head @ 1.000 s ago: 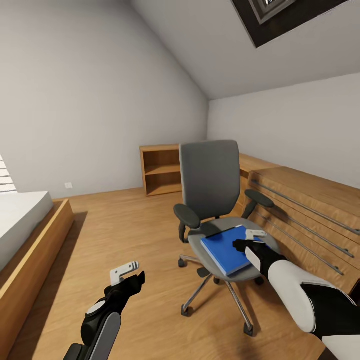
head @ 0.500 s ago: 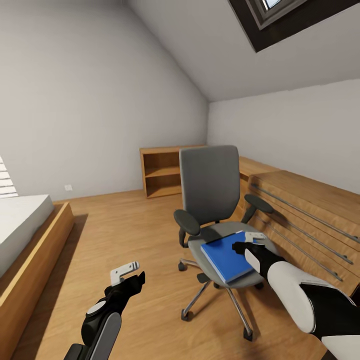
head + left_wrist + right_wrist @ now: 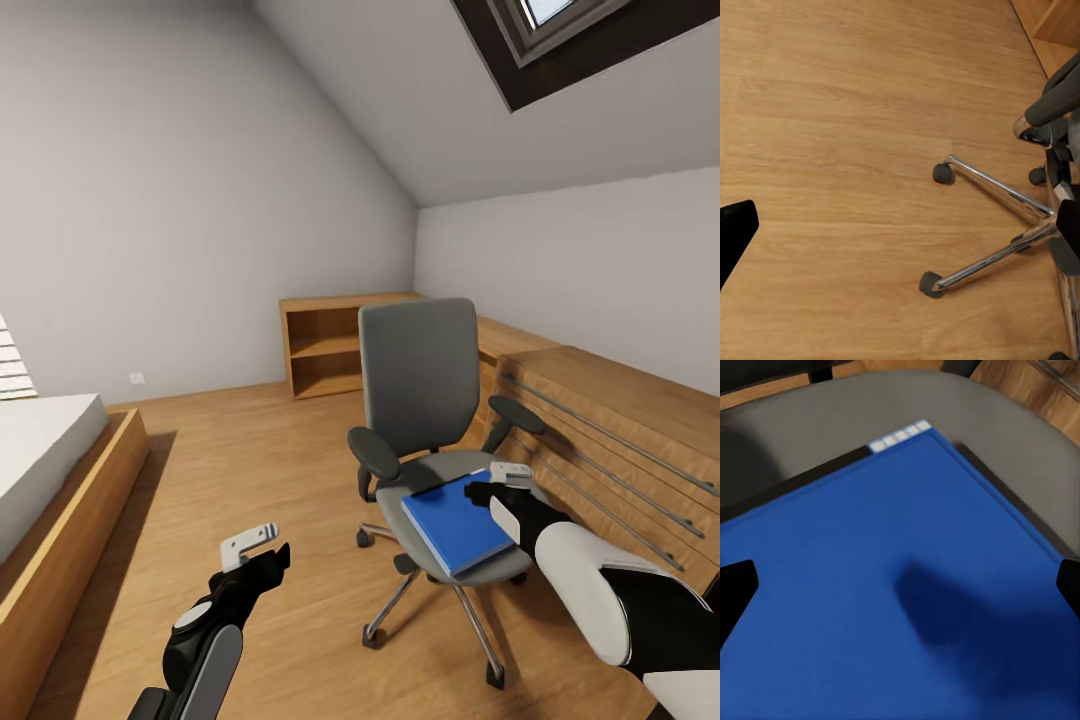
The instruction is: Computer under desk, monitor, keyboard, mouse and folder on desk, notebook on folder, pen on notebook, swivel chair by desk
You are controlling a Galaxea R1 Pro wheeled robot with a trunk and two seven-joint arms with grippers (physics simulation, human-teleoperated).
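No readable text, label, brand, number or sign anywhere. On the folder (image 3: 892,607), at the corner toward the chair (image 3: 420,400) back, only a row of small blank white squares, too blurred to read as characters.

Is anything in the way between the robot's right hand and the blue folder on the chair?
No. The right gripper hangs just above the folder on the swivel chair, jaws open, with nothing visible between them.
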